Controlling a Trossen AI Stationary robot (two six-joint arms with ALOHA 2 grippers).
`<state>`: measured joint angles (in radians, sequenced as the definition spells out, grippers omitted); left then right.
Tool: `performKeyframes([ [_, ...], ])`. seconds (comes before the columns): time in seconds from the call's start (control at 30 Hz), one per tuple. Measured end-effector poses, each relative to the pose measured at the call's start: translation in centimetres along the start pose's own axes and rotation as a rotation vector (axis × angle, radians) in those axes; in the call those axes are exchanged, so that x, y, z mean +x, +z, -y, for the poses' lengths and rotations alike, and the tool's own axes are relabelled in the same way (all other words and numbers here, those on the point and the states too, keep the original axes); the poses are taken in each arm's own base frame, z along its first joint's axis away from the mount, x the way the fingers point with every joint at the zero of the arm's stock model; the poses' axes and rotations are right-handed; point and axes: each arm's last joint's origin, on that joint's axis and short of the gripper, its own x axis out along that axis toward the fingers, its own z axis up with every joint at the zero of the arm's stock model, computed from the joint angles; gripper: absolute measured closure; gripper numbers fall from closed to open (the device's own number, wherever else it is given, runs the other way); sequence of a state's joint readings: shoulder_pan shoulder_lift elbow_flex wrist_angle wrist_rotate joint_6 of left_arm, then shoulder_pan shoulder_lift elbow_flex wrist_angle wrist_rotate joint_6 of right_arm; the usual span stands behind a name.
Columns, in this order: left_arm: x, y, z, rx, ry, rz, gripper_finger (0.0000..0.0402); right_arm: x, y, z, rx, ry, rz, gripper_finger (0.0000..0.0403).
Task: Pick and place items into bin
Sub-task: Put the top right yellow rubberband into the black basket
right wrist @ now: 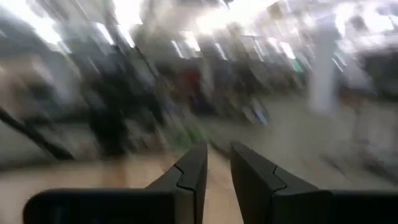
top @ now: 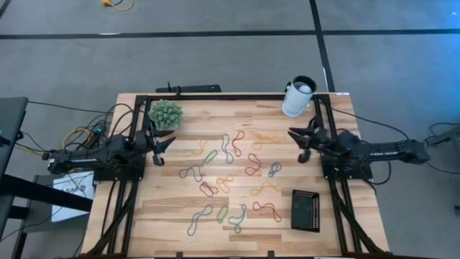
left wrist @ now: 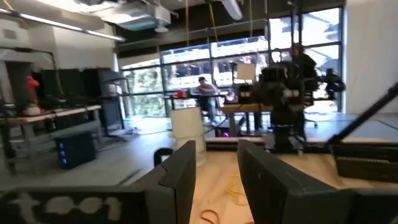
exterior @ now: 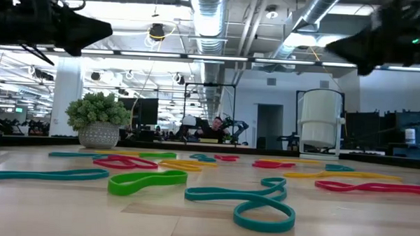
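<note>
Several thin rubber-band loops, the items (top: 228,173), lie flat and scattered over the middle of the wooden table; in the low view a green loop (exterior: 146,180) and a teal loop (exterior: 257,204) lie nearest. The bin (top: 305,210), a small black tray, sits on the table near the right front. My left gripper (top: 161,149) hovers at the table's left side, open, pointing toward the middle, its fingers (left wrist: 181,180) holding nothing. My right gripper (top: 299,144) hovers at the right side, open and holding nothing, its fingers (right wrist: 194,177) pointing toward the middle.
A green spiky ball in a pot (top: 165,114) stands at the far left, close to my left gripper. A white cup with a dark rim (top: 298,96) stands at the far right. A black frame (top: 230,96) borders the table. Bare wood lies along the near edge.
</note>
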<state>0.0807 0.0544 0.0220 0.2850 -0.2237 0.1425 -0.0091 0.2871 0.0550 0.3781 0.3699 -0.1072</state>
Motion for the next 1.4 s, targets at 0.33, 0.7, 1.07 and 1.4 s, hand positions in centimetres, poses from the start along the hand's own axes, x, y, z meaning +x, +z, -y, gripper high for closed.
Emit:
performKeyframes([
  [0.33, 1.3, 1.7, 0.1, 0.026, -0.01, -0.05, 0.0292, 6.4, 0.4, -2.2, -0.128, 0.005, -0.483, 0.0337],
  [0.7, 2.3, 0.9, 0.4, 0.064, -0.03, -0.137, 0.0292, 14.1, -2.0, -1.6, -0.318, 0.11, -1.131, 0.0337],
  [1.07, 2.3, 0.9, 0.4, 0.088, -0.033, -0.145, 0.0292, 18.1, -5.4, 1.5, -0.316, 0.074, -1.37, 0.0337],
  [1.4, 2.2, 0.4, 0.5, 0.097, -0.04, -0.187, 0.0292, 18.7, -8.6, 1.2, -0.288, 0.173, -1.497, 0.0337],
])
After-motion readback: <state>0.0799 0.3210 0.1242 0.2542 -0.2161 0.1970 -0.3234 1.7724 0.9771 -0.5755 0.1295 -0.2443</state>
